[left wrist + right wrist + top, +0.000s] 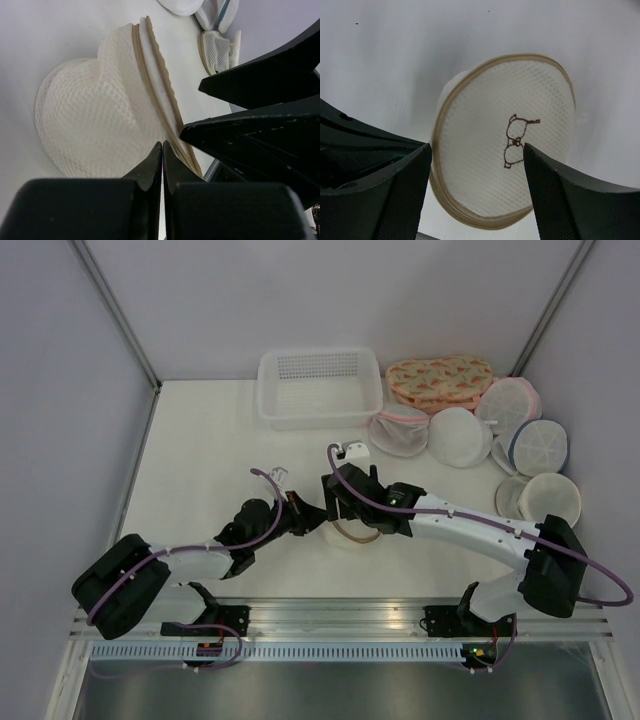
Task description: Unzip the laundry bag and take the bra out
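Cream mesh with a tan rim, the laundry bag (485,170) sits mid-counter (200,440), just in front of both arms. It is tipped up on its edge rather than lying flat. The left hand (162,150) has its fingers pressed together right at that rim. Nothing else props the bag, so I judge this hand has pinched the edge to steady the bag and turn its face toward the other arm.

The right hand (476,147) is spread wide and holds nothing. From its own camera, the bag's round face, with a small brown stitched drawing (515,142), shows between its fingers. The left wrist view puts its tips close to the rim, but I cannot tell whether they touch. This looks like lining up for the zip, which probably runs along the doubled tan edging. I cannot make out the pull.

The bra is not visible and is presumably inside the closed bag, so the unzipping is not yet done. The white basket (320,388) and other pouches (460,435) lie well apart at the far side.
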{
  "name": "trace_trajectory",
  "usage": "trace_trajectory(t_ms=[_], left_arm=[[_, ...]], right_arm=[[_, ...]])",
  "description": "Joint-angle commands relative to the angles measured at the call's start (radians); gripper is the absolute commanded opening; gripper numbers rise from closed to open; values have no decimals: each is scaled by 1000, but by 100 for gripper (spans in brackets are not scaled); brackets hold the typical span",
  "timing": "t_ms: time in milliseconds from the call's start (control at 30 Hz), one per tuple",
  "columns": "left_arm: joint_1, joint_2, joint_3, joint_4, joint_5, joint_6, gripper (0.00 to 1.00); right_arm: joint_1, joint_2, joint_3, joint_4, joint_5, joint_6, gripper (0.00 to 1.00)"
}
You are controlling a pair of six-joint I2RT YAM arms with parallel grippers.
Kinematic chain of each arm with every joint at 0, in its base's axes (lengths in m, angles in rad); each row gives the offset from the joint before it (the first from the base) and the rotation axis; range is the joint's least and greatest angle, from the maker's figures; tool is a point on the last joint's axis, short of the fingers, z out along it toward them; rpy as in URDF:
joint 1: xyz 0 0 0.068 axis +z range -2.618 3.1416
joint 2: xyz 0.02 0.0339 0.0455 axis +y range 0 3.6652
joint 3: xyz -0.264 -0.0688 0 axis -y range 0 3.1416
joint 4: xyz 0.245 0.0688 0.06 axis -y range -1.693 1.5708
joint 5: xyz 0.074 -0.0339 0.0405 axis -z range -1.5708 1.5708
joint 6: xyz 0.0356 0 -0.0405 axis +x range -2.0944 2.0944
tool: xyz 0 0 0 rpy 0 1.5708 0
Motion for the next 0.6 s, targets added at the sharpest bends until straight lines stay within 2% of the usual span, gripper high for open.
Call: trace_trajectory(t_ms=[0, 233, 400, 567], left_arm=[[-5, -27, -15, 38, 4, -23, 2], [-5, -41, -27, 39, 0, -25, 2], [-5, -58, -41, 36, -6, -23, 2], [-5, -85, -56, 18, -26, -19, 2]], right_arm=[[3, 44, 55, 67, -56, -32, 79], [3, 81, 83, 9, 16, 1, 78], [3, 122, 129, -264, 282, 116, 78], [2, 81, 98, -470, 441, 249, 78]])
